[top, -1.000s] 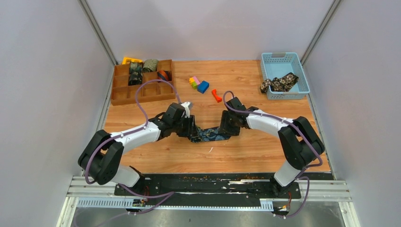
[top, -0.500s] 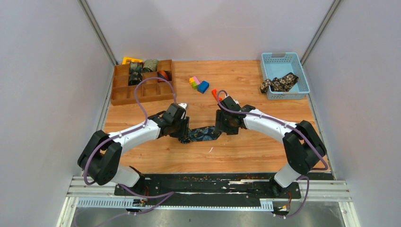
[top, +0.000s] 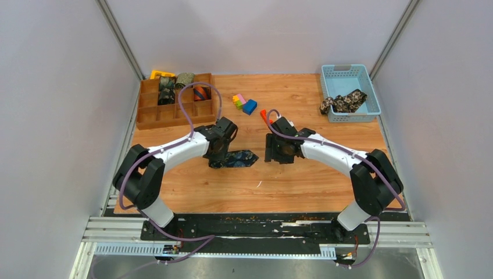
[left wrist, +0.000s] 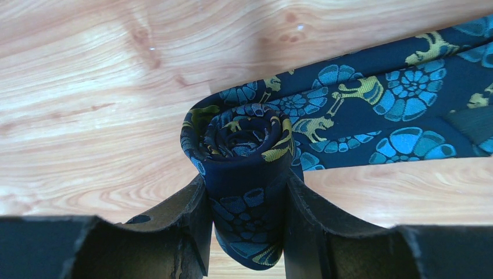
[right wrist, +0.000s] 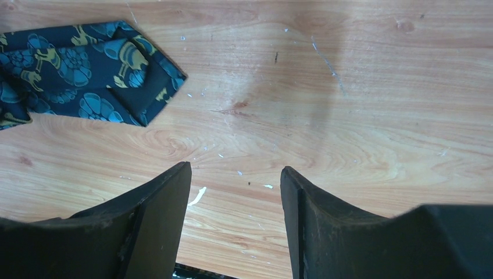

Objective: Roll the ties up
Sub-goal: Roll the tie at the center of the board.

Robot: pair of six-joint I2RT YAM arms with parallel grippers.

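A second ago both arms were working the navy paisley tie [top: 235, 158] between them. Since then my right jaws have let go and drawn back. They now stand apart over bare bench [right wrist: 349, 116] with nothing between them, and the tie's pointed end [right wrist: 145, 87] lies off to their left, apart from them. My left jaws are clamped on the coil [left wrist: 247, 139], squeezing it from both sides. That arm has swung left, dragging the flat remainder along the bench. I judge the roll mostly done, with only the short wide stretch left to wind. Nothing holds that tail taut now, so the outer wrap could slacken. Four rolled ties sit in the wooden organiser [top: 152, 119], and a floral tie [top: 343, 102] waits in the blue basket [top: 373, 109].
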